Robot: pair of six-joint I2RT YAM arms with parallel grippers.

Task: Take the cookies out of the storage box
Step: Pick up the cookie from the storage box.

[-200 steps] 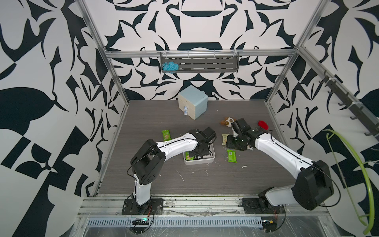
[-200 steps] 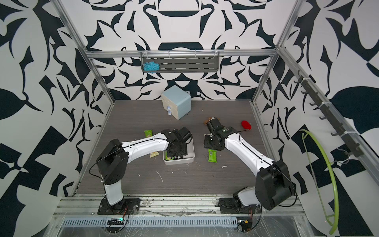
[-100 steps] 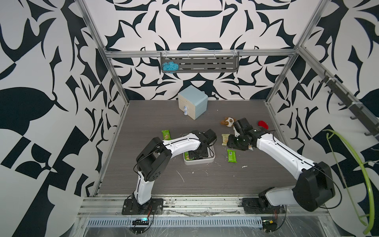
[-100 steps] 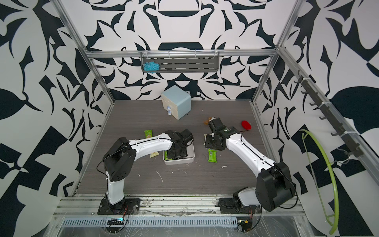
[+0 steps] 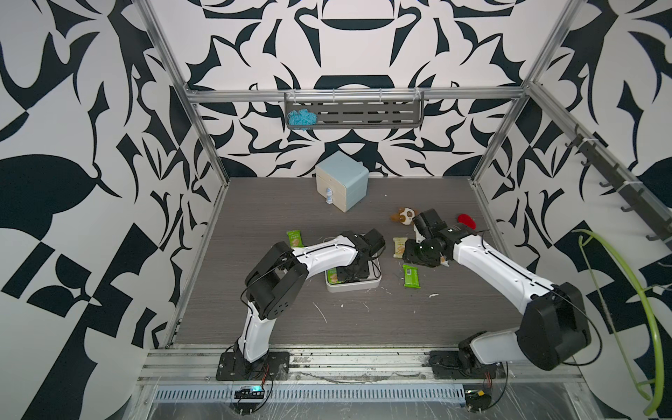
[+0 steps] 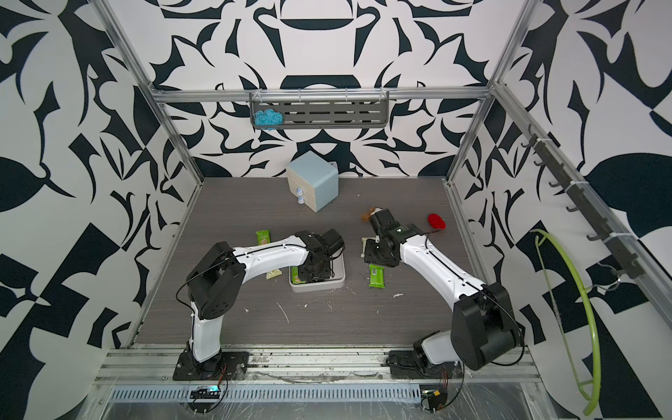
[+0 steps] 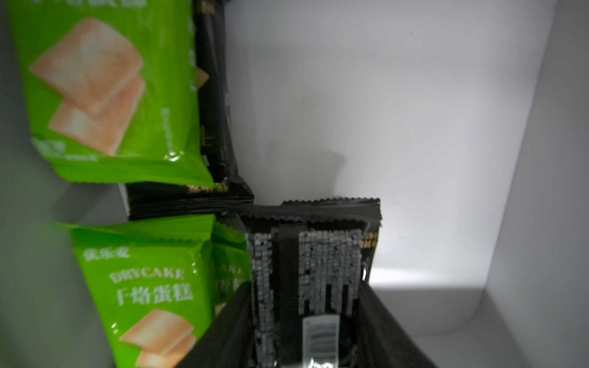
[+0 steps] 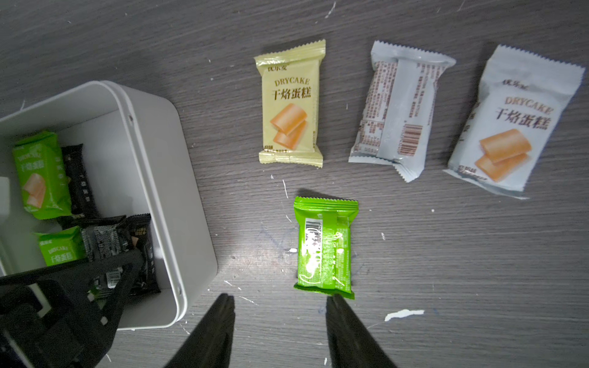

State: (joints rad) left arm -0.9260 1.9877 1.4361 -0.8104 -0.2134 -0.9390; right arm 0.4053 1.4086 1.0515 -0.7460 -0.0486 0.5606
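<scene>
Straddling a black cookie packet (image 7: 318,242) in the storage box (image 7: 526,159) with the left tool (image 7: 302,288), pinch unconfirmable; risks slipping off the wrap or dragging the neighbouring green packet (image 7: 143,286). Holds right tool (image 8: 280,298) spread, empty, above the table (image 8: 446,255).

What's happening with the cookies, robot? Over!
Left gripper closing on black packet inside box. Right gripper open, empty, over table. Green packets beside it in box, nothing on top.

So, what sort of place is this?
Probably a robot test cell, not a home: patterned walls on a metal frame, with a left arm and right arm bolted to a rail at the table front.
</scene>
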